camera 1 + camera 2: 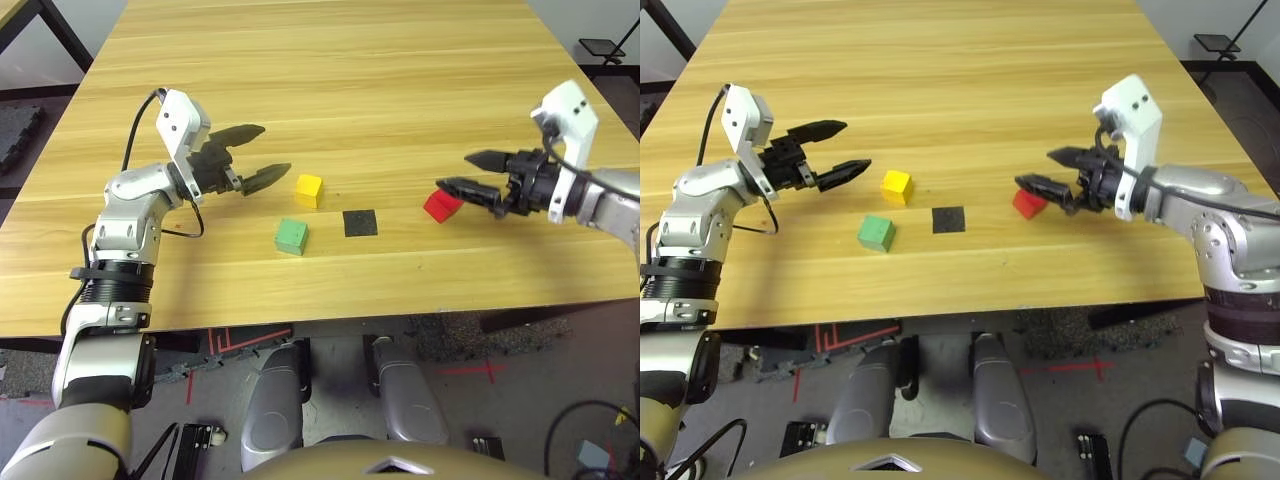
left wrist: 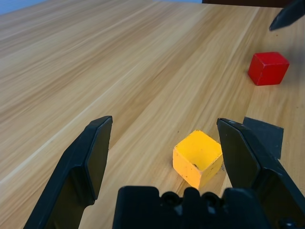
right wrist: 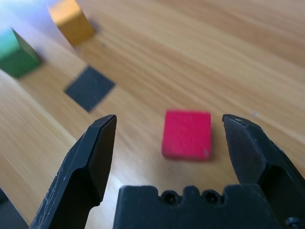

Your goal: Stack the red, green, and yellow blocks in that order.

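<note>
- A humanoid robot is standing at a wooden table (image 1: 330, 90), both arms reaching in over it from either side.
- The right gripper (image 1: 462, 172) is hovering at the red block (image 1: 441, 205) with its two black fingers spread wide and gripping nothing — in the right wrist view the block is lying on the wood just ahead, in line with the gap between them.
- The left gripper (image 1: 256, 155) is also gaping open and empty, hanging just beside the yellow block (image 1: 309, 189), which is resting on the table near its lower fingertip.
- The green block (image 1: 291, 236) is sitting alone, nearer the robot than the yellow one, with a flat black square patch (image 1: 360, 222) on the table between it and the red block.
- All three blocks are lying apart; no stacking is done yet. The step in hand looks like the first pick — the right arm going for red.
- The next move is probably calling for the right fingers to straddle the red block squarely, then close on opposite faces.
- No containers are standing on the table.
</note>
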